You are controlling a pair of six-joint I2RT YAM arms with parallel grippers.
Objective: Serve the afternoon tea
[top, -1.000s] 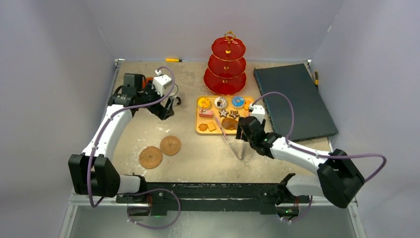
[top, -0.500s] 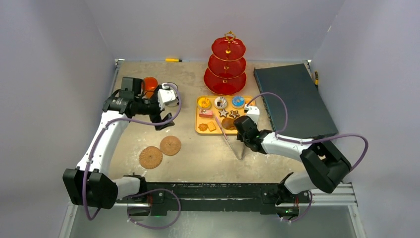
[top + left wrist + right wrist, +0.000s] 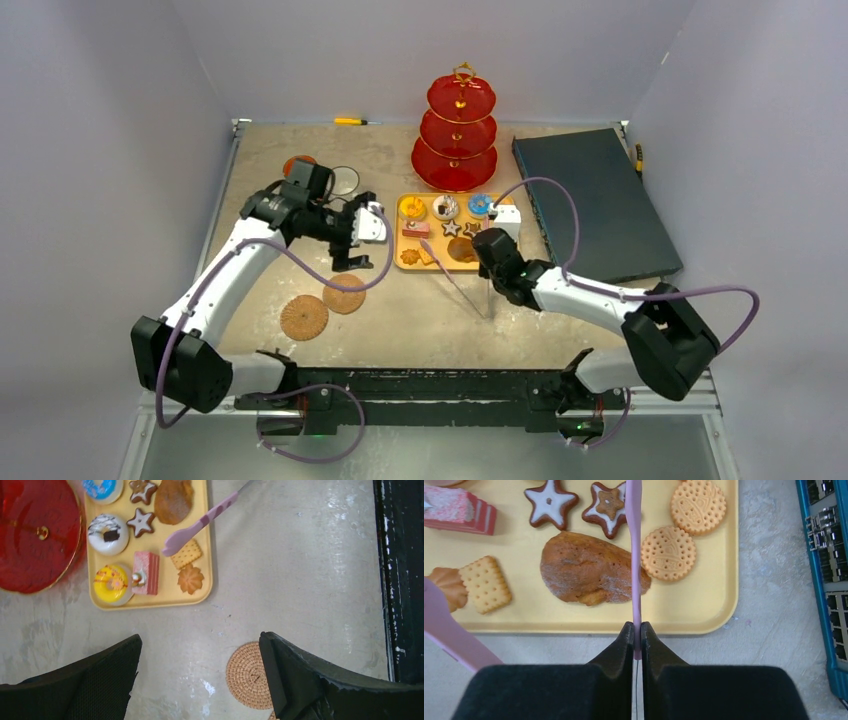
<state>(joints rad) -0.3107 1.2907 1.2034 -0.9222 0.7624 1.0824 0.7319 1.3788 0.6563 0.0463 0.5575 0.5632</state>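
Small pastries and biscuits lie on a yellow tray (image 3: 397, 250): a brown madeleine (image 3: 589, 575), star biscuits (image 3: 549, 502), a yellow doughnut (image 3: 111, 582) and a pink wafer (image 3: 150, 572). The red three-tier stand (image 3: 460, 130) rises behind the tray. An orange mug (image 3: 296, 162) and a white mug (image 3: 343, 180) sit at the back left, partly behind my left arm. At the tray's near edge my right gripper (image 3: 636, 636) is shut on one pink-tipped arm of the tongs (image 3: 633, 555). My left gripper (image 3: 200, 640) hangs open over bare table left of the tray, holding nothing.
Two woven coasters (image 3: 304, 317) (image 3: 344, 293) lie near the left front. A dark blue flat box (image 3: 595, 205) fills the right side by the tray. A yellow screwdriver (image 3: 350, 121) lies at the back edge. The tongs' other arm (image 3: 449, 630) slants across the tray's near-left corner.
My left arm swung away from the mugs, rightward toward the tray, its gripper staying open. My right gripper closed onto the tongs' arm.
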